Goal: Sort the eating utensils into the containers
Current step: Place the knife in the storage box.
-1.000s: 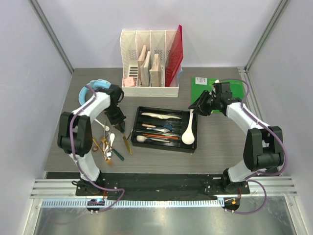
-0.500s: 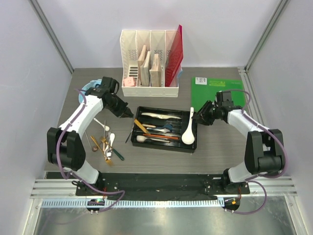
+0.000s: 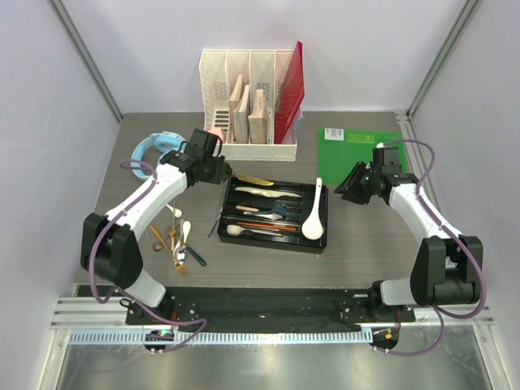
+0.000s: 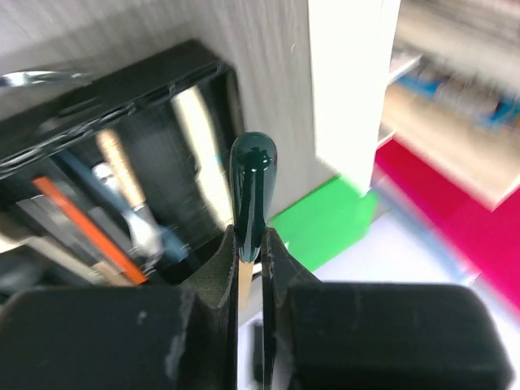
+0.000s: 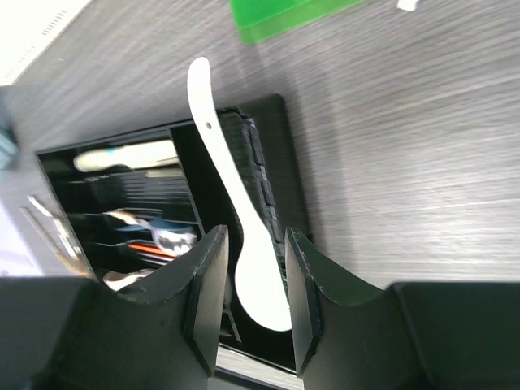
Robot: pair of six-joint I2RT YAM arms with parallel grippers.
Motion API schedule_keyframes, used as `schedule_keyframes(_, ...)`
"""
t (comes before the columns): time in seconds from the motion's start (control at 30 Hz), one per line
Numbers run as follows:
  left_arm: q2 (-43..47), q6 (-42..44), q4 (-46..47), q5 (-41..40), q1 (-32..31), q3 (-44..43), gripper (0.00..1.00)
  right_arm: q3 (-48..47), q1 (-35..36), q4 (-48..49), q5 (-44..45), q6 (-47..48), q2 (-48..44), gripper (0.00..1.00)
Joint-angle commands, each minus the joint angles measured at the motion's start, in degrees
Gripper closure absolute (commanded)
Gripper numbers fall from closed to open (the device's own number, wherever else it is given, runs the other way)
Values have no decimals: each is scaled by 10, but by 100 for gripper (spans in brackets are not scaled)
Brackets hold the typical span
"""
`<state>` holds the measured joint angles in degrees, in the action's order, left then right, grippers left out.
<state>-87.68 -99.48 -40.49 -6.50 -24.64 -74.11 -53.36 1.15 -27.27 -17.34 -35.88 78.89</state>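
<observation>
My left gripper is shut on a gold utensil over the far left corner of the black tray. In the left wrist view its dark green handle sticks up between the closed fingers of that gripper. A large white soup spoon lies in the tray's right compartment, its handle resting over the far rim. My right gripper hangs open and empty just right of the tray, and the spoon shows between its fingers. Several utensils lie in the tray, and several more lie loose on the table at the left.
A white file organizer with a red folder stands behind the tray. A green mat lies at the back right. A light blue object sits at the back left. Walls close in on both sides.
My left gripper has carried the gold utensil from the loose pile at the left up to the tray's far left corner. The right gripper has drawn back to the right, away from the white spoon.
</observation>
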Motion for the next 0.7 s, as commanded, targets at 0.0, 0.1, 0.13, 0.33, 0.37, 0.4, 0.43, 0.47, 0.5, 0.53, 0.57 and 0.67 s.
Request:
schedule_keyframes(0.0, -52, -118, 42, -39, -19, -34, 100, -24, 1, -25, 49, 62, -25, 61)
schedule_keyframes(0.1, -82, -188, 53, -38, -41, -43, 100, -22, 2, -38, 70, 70, -30, 61)
schedule_keyframes(0.13, -93, -206, 67, -25, -44, -42, 100, -20, 2, -39, 69, 67, -31, 60)
schedule_keyframes(0.33, -150, -237, 123, 26, -64, -65, 100, -24, 3, -38, 74, 56, -33, 61)
schedule_keyframes(0.37, -154, -234, 123, 29, -65, -69, 100, -24, 2, -38, 76, 57, -36, 61)
schedule_keyframes(0.4, -158, -230, 123, 31, -65, -74, 100, -21, 3, -38, 77, 56, -37, 60)
schedule_keyframes(0.43, -159, -228, 122, 32, -65, -73, 100, -19, 2, -38, 77, 56, -37, 60)
schedule_keyframes(0.47, -158, -227, 123, 32, -66, -65, 100, -17, 2, -38, 78, 56, -39, 60)
schedule_keyframes(0.5, -158, -228, 123, 30, -66, -60, 100, -12, 2, -38, 78, 55, -40, 60)
schedule_keyframes(0.53, -156, -229, 123, 32, -65, -53, 100, -10, 3, -38, 78, 53, -41, 60)
schedule_keyframes(0.57, -156, -234, 125, 33, -66, -40, 100, -8, 2, -38, 77, 50, -41, 60)
schedule_keyframes(0.67, -156, -240, 131, 49, -66, -16, 100, -4, 2, -37, 77, 49, -39, 60)
